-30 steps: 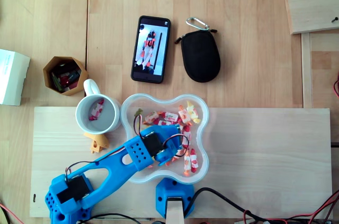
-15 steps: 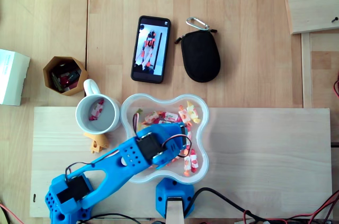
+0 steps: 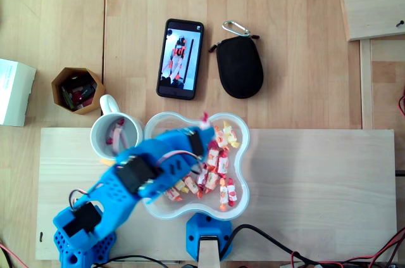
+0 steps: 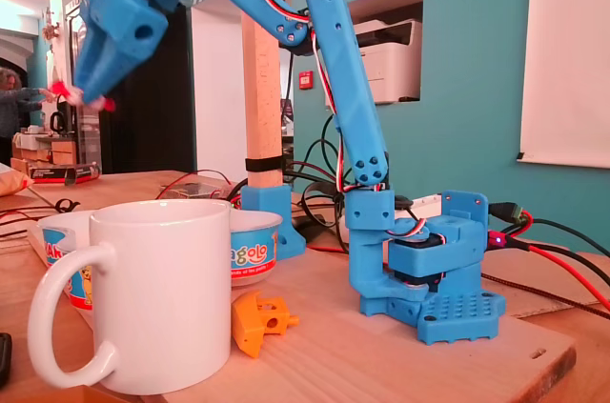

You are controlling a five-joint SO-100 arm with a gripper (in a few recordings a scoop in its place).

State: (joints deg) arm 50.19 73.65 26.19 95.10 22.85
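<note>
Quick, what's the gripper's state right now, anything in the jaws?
Gripper: shut on a red-and-white candy, high above the table.

Your gripper [image 3: 201,130] pinches wrapped candy [image 3: 204,118] above far rim of bowl [image 3: 244,160], near far edge of board [image 3: 316,185]. More candies [image 3: 215,161] in bowl. Mug [image 3: 96,136] just left of bowl.
</note>
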